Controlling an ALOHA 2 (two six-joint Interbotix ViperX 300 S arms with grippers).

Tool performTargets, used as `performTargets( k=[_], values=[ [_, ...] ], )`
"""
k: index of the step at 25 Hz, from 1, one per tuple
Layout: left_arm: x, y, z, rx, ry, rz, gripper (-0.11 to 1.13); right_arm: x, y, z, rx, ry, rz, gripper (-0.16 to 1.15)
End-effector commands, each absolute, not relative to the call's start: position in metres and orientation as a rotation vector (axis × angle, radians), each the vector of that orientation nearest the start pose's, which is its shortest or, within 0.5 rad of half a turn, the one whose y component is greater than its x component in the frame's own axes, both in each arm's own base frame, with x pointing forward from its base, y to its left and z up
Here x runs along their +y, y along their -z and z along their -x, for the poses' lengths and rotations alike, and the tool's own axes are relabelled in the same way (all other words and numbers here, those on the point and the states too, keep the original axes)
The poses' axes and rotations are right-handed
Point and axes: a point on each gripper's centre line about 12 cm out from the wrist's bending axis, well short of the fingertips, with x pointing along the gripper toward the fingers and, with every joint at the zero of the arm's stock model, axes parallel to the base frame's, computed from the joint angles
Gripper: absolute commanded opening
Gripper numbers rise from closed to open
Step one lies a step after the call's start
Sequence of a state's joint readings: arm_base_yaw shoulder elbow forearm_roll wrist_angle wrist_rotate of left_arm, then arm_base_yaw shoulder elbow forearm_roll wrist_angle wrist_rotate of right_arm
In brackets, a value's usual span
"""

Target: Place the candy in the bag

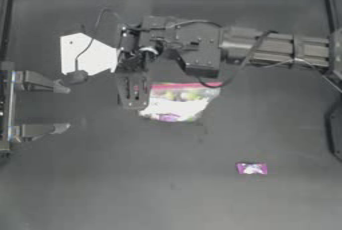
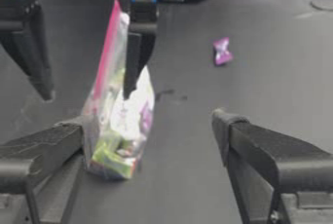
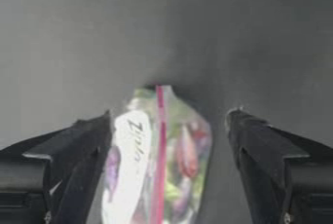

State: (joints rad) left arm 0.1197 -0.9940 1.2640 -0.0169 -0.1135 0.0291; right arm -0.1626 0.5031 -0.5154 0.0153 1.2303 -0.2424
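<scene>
candy loose on the table, bag upright under my right gripper

top view: the candy [image 1: 252,168] lies flat on the dark table [image 1: 100,189], toward the lower right, well apart from the bag [image 1: 179,102] and from both arms. nothing touches it. it's a small rectangular wrapped sweet, pink-magenta wrapper with a whitish patch in the middle, far smaller than the bag. in the left wrist view the candy [image 2: 222,51] shows twisted ends and lies past the bag, out on bare table.

the bag is clear plastic with a pink-red strip along its mouth; yellow, green, purple and white contents show through. in the left wrist view the bag [image 2: 119,116] stands on edge, pink strip up and the contents bunched at the bottom.

my right arm reaches across the middle from the right, and the right gripper [image 1: 133,91] is over the bag's left end. in the right wrist view the right gripper [image 3: 169,125] has its jaws apart, one on each side of the bag [image 3: 159,164], the pink strip running up between them. i can't tell if either jaw touches the plastic.

my left gripper [image 1: 63,106] is back at the left edge of the table, jaws spread wide, holding nothing. a white plate shows at upper left, mounted on the right arm's wrist.
</scene>
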Motion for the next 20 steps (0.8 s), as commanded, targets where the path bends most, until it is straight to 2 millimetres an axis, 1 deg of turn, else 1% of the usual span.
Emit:
performTargets(
  k=[1,6,13,20],
  values=[
    [0.023,-0.244,-0.187,0.152,-0.122,0.000,0.99,-0.083,-0.272,-0.531,1.175,-0.013,0.105,0.98],
    [0.023,-0.245,-0.183,0.137,-0.123,0.000,0.99,-0.081,-0.269,-0.533,1.179,-0.019,0.108,0.96],
    [0.022,-0.246,-0.181,0.129,-0.123,0.000,0.99,-0.078,-0.267,-0.534,1.184,-0.027,0.108,0.81],
    [0.022,-0.246,-0.181,0.131,-0.123,0.000,0.99,-0.076,-0.262,-0.535,1.195,-0.034,0.113,0.79]
  ],
)
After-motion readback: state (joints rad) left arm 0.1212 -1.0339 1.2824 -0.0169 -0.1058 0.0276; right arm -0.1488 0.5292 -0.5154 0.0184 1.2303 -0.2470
